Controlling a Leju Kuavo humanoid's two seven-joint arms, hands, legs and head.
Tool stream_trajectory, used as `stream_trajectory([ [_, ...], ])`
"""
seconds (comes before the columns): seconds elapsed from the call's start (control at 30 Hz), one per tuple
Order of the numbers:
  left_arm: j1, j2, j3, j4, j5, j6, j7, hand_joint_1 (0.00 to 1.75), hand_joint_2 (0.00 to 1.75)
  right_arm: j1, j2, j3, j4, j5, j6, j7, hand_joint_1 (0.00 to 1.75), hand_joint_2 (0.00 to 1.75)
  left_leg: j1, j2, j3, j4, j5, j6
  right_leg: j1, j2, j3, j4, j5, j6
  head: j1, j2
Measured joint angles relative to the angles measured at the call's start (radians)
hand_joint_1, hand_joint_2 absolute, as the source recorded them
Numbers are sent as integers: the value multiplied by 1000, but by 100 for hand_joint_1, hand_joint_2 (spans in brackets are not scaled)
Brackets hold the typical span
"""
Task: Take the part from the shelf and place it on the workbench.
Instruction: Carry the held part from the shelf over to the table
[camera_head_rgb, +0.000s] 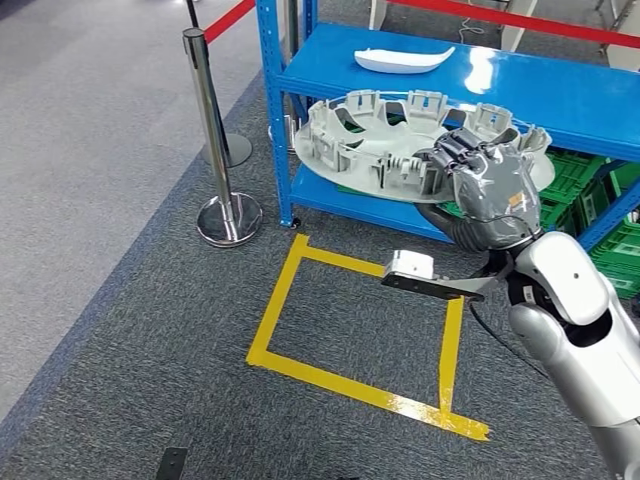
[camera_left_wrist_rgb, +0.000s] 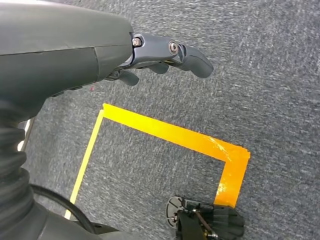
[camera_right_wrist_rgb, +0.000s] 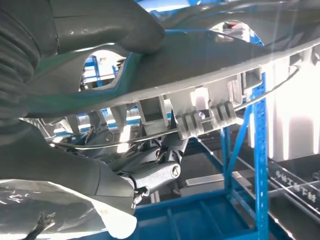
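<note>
Right hand (camera_head_rgb: 483, 180) grips the part (camera_head_rgb: 377, 145) at the shelf (camera_head_rgb: 498, 85) front.
The grey ring-shaped part lies nearly flat, long axis along the shelf's front edge (left hand (camera_left_wrist_rgb: 166, 55) hangs with fingers apart, holding nothing).

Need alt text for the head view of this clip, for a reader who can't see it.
The robot's right hand grips the rim of a large round grey plastic part, holding it in front of a blue metal shelf. A smaller white part lies on the shelf's upper level. On the grey carpet below, yellow tape marks a rectangle, and a chrome stanchion stands to the left.
</note>
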Motion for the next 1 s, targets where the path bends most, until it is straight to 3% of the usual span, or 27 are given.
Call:
stream_trajectory([
  [0.07,-1,-1,0,0,0,0,0,0,175,-6,0,3,2,0,2,1,175,175,-2,-14,-5,6,-1,-4,0,18,63,-130,48,-5,-1,0],
  [0.1,-1,-1,0,0,-1,0,0,0,175,-10,0,4,4,0,4,1,175,175,-2,-19,-10,9,0,-9,0,24,81,-164,55,-6,-1,0],
  [0.23,1,0,2,0,-1,0,0,0,175,-30,2,15,8,-1,13,4,175,175,-1,-24,-23,20,-4,-28,-2,13,91,-184,55,-20,-2,0],
  [0.3,0,2,3,0,-3,0,0,0,175,-37,4,21,10,-4,15,10,175,175,-1,1,-53,88,-47,-40,-6,-2,94,-189,58,-31,-7,0],
  [0.37,0,2,3,0,-6,1,0,0,175,-40,4,26,12,-5,15,17,175,175,5,22,-112,221,-108,-51,-6,-15,94,-189,57,-35,-11,0],
  [0.4,2,3,3,0,-8,1,0,0,175,-40,4,29,13,-5,15,19,175,175,8,26,-135,275,-125,-54,-5,-22,94,-189,57,-35,-11,0],
  [0.43,3,3,4,0,-8,2,0,0,175,-40,4,32,14,-6,15,19,175,175,10,27,-143,295,-124,-55,-5,-28,94,-189,57,-35,-11,0],
  [0.47,4,4,4,0,-9,2,0,0,175,-40,4,34,14,-6,15,20,175,175,11,29,-133,274,-103,-55,-5,-33,95,-189,56,-35,-11,0],
  [0.57,4,6,4,0,-10,3,0,0,175,-42,4,39,15,-6,14,21,175,175,6,60,-40,80,-15,-44,-2,-50,97,-188,54,-29,-11,0],
  [0.63,3,6,4,0,-12,4,0,0,175,-46,4,43,15,-4,14,25,175,175,-2,78,-13,14,-2,-35,3,-61,96,-188,54,-19,-10,0],
  [0.7,4,8,5,0,-16,5,0,0,175,-52,4,48,15,-3,14,28,175,175,-5,68,-15,9,-2,-26,4,-73,97,-192,55,-8,-9,0],
  [0.77,5,8,5,0,-22,6,0,0,175,-56,4,51,15,-3,13,30,175,175,-2,55,-12,-1,5,-12,1,-62,88,-173,36,1,-8,0],
  [0.8,4,9,5,0,-26,7,0,0,175,-56,4,52,15,-3,12,30,175,175,1,48,-10,-6,9,-6,0,-46,71,-136,12,4,-6,0],
  [0.9,3,7,5,0,-31,8,0,0,175,-56,4,54,17,-4,11,30,175,175,2,27,-10,-8,12,0,0,-7,-19,50,-68,6,-1,0],
  [0.93,4,7,5,0,-32,8,1,0,175,-55,4,54,17,-3,11,31,175,175,1,20,-10,-7,11,1,0,-4,-37,83,-71,6,-1,0],
  [0.97,5,7,5,0,-34,8,2,0,175,-54,2,55,18,-3,11,33,175,175,0,11,-10,-5,11,1,0,-3,-37,76,-54,6,-1,0],
  [1.0,5,7,5,0,-37,8,2,0,175,-53,0,55,19,-4,11,35,175,175,0,2,-10,-4,11,0,0,-1,-19,34,-22,5,-1,0],
])
